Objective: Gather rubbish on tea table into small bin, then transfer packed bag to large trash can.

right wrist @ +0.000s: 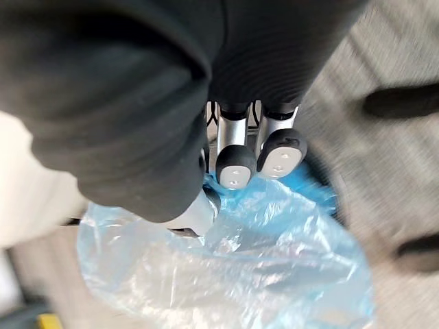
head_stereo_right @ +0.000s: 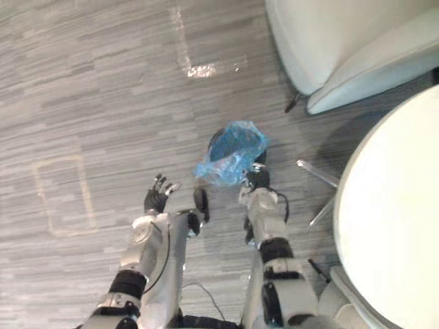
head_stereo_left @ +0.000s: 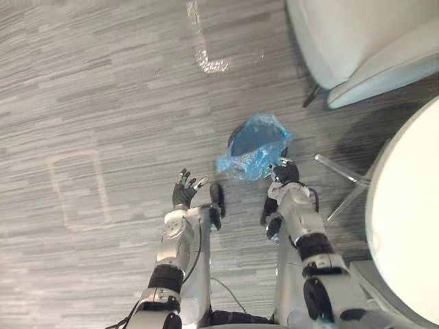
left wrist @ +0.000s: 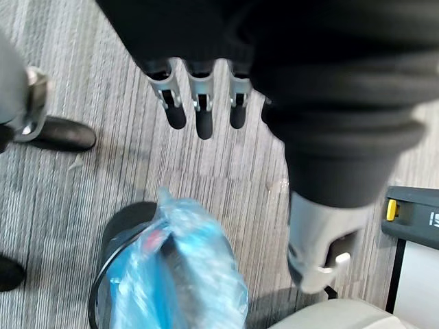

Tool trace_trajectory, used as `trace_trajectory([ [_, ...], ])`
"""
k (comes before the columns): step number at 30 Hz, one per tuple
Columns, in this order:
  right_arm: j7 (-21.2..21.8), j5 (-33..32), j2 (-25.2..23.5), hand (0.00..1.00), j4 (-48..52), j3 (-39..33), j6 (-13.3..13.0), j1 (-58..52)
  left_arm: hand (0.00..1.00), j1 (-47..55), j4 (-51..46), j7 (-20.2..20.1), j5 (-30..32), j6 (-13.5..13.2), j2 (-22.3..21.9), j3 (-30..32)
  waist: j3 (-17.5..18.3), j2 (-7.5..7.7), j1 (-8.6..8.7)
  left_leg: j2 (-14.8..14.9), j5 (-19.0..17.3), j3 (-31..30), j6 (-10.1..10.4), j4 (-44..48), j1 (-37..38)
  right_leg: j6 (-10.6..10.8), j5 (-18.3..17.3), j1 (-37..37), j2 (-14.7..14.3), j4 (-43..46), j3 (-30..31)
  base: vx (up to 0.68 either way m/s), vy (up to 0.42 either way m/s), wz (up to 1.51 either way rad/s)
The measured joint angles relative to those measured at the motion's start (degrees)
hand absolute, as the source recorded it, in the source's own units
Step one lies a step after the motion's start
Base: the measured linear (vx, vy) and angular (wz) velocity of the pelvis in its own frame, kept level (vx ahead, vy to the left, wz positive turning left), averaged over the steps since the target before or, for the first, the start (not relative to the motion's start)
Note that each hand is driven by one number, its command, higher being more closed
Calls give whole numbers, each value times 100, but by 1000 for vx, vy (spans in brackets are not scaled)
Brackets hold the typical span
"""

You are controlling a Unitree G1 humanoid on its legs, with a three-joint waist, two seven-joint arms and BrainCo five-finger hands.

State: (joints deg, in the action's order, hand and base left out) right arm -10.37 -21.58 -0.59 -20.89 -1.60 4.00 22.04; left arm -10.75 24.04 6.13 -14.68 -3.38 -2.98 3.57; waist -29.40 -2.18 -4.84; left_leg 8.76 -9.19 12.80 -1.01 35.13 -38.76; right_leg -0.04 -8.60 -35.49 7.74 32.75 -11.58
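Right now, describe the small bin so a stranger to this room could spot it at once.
Start at the round white table, then look at the grey floor beside it, near the white armchair. The small bin stands there, dark-rimmed, by the robot's right hand; its crinkled blue bag is the only blue thing around.

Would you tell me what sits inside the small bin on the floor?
A crumpled blue bag fills the bin and spills over its rim. Whatever lies inside the bag is hidden by the plastic.
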Motion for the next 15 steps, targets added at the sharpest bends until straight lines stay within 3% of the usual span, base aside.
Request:
trace_trajectory([
  [4, 244, -617, -215, 100, 283, 508, -172, -712, 0, 626, -114, -118, 185, 9, 272, -258, 153, 323, 108, -40, -19, 52, 169, -560, 838, 26, 41, 818, -75, -546, -25, 85, -27, -1],
  [8, 567, -1098, -208, 100, 443, 885, -264, -1164, 0, 1052, -291, -189, 416, 3, 441, -697, 274, 451, 148, -79, 84, 80, 269, -1064, 1442, 38, 119, 1439, -146, -1082, -91, 126, -36, 7],
  [13, 836, -1231, -95, 100, 393, 1035, -349, -1377, 0, 1294, -314, -372, 622, -2, 631, -1227, 689, 562, 235, -167, 215, 36, 233, -1568, 2051, 82, 227, 2170, -244, -1774, -174, 218, -16, 6],
  [15, 952, -1231, -42, 100, 400, 1104, -357, -1531, 0, 1461, -456, -418, 693, -3, 685, -1382, 1017, 590, 299, -218, 217, 34, 231, -1742, 2239, 115, 249, 2403, -259, -2035, -179, 211, 4, 0],
])
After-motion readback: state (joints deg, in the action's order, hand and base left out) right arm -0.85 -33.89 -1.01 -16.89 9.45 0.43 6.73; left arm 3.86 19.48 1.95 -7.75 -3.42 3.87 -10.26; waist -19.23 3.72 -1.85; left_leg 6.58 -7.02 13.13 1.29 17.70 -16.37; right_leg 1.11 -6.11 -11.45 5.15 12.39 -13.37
